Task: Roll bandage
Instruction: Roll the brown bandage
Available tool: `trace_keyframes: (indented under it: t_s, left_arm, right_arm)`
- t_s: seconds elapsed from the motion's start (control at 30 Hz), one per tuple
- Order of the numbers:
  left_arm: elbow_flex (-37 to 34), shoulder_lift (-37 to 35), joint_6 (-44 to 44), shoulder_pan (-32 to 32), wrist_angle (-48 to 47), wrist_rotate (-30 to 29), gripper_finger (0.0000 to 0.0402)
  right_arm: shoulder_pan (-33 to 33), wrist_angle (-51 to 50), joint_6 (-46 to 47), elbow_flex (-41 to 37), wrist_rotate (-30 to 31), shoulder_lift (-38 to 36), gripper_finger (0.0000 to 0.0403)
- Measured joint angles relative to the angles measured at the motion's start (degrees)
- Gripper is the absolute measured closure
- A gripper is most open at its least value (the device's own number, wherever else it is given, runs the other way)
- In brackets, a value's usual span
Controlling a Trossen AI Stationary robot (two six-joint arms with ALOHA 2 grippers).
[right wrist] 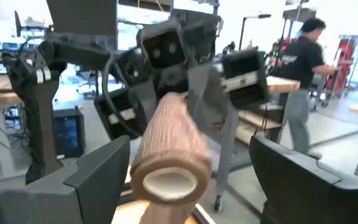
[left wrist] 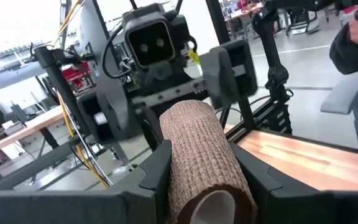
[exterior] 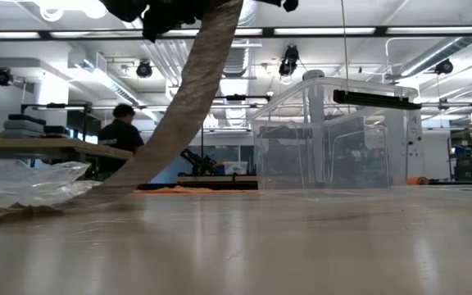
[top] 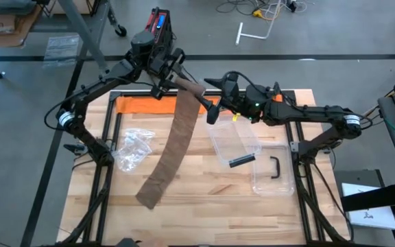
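The bandage roll (left wrist: 202, 163) is clamped by the left gripper (left wrist: 201, 171), the right gripper (right wrist: 191, 180) is spread around it, and its core is cut off in the left wrist view.

— Where's your bandage (top: 172, 144)?
— It hangs from the left gripper (top: 173, 81) down to the table (top: 211, 195), with the plastic bag (top: 133, 149) on its left.
— And right of it?
— You've got the clear box (top: 269, 171), its lid (top: 235, 140) lying beside.
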Motion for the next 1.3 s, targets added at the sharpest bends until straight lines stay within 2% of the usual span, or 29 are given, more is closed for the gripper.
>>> trace_keyframes:
  t_s: [0.1, 0.23, 0.33, 0.5, 0.77, 1.1, 1.3]
  left_arm:
    - [0.0, 0.0, 3.32, 0.0, -0.3, -0.03, 0.029]
    - [0.0, 0.0, 13.61, 0.0, -2.55, -0.06, 0.0294]
    - [0.0, 0.01, 18.21, -0.05, -3.26, -0.04, 0.0294]
    - [0.0, 0.02, 18.55, -0.09, -3.27, -0.16, 0.0291]
    - [0.0, 0.02, 18.79, -0.04, -3.25, -0.67, 0.0292]
    - [0.0, 0.04, 20.42, -0.2, -3.05, -2.41, 0.0293]
    - [0.0, 0.07, 21.01, -0.33, -2.9, -3.53, 0.0288]
  right_arm:
    - [-0.47, 2.11, 4.57, 0.0, -0.05, 1.45, 0.0081]
    - [-1.11, 2.91, 9.78, 0.0, -0.07, 1.91, 0.0086]
    - [-1.05, 3.31, 9.97, 0.0, -0.45, 2.58, 0.0093]
    - [-0.65, 4.4, 5.04, 0.0, -0.45, 3.7, 0.0105]
    - [-0.97, 5.12, 7.67, 0.0, -0.43, 3.9, 0.0133]
    - [-1.48, 4.89, 14.49, 0.0, -0.59, 3.9, 0.0201]
    - [-1.66, 4.45, 16.14, 0.0, -0.5, 3.9, 0.0229]
